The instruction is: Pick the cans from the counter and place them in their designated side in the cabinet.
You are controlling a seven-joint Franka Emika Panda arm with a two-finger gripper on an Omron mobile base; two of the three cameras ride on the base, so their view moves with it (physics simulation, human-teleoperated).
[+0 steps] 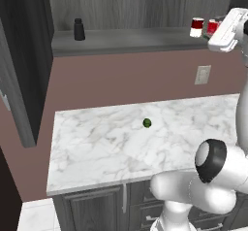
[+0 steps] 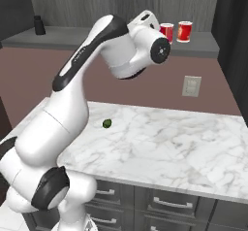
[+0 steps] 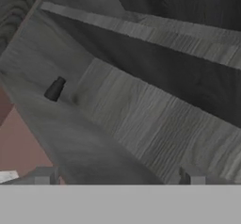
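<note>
Cans [image 2: 175,32] stand together on the shelf [image 2: 121,41] just beside the hand [image 3: 120,177], which is wide open, empty; it should withdraw clear of both.

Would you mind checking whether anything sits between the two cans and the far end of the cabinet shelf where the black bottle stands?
Nothing visible does. Both cans stand at one end of the cabinet shelf, the black bottle at the other, with bare shelf between.
</note>
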